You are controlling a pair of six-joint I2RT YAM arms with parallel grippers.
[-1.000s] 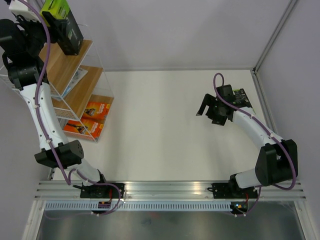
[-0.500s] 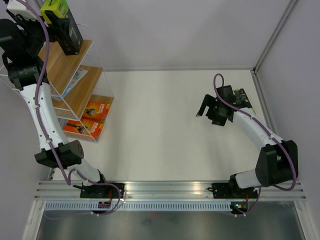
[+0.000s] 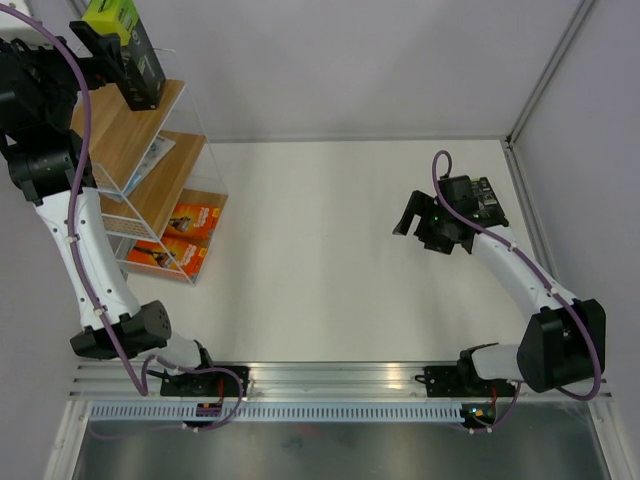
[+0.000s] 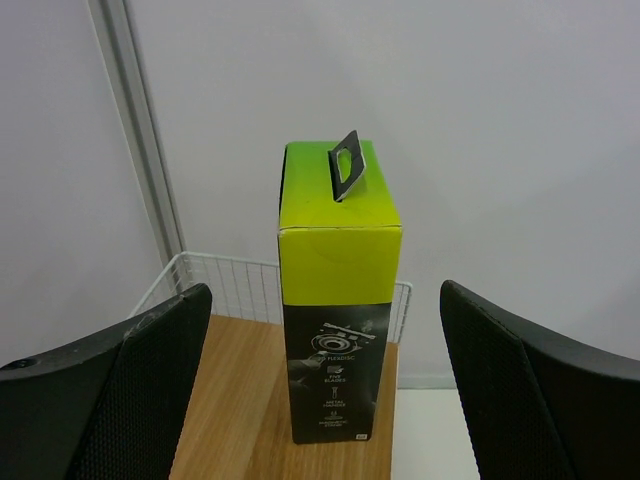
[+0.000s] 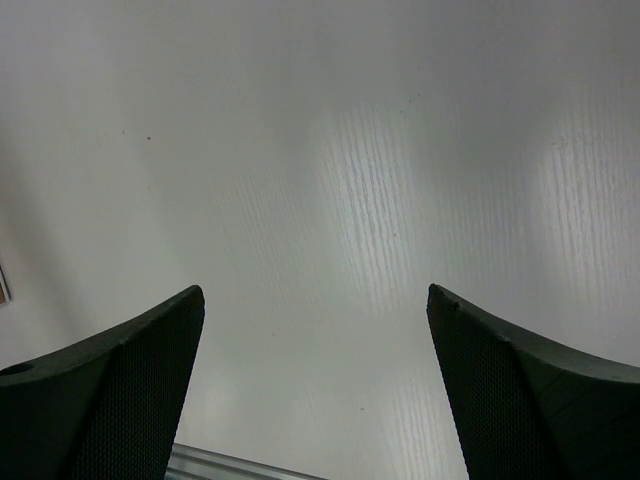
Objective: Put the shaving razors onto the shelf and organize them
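A black razor box with a lime-green top (image 4: pixel 338 300) stands upright on the top wood board (image 4: pixel 235 400) of the shelf (image 3: pixel 125 130). My left gripper (image 4: pixel 325 295) is open, a finger on either side of that box and well apart from it; from above it (image 3: pixel 92 45) sits at the far left. Two orange razor boxes (image 3: pixel 190 220) lie on the lowest board, and a white-blue pack (image 3: pixel 155 152) lies on the middle one. Another black razor box (image 3: pixel 488 190) lies on the table at the right, partly under my right arm. My right gripper (image 5: pixel 315 293) hangs open over bare table (image 3: pixel 408 215).
The white wire rim (image 4: pixel 230 285) of the rack runs behind the standing box. A grey back wall and a right-hand wall with a corner post (image 3: pixel 545 75) bound the table. An aluminium rail (image 3: pixel 340 375) with both arm bases runs along the near edge.
My left gripper has opened off the lime-topped box and drawn back a little to the left; the box stays standing on the top board. The right arm shifted slightly.
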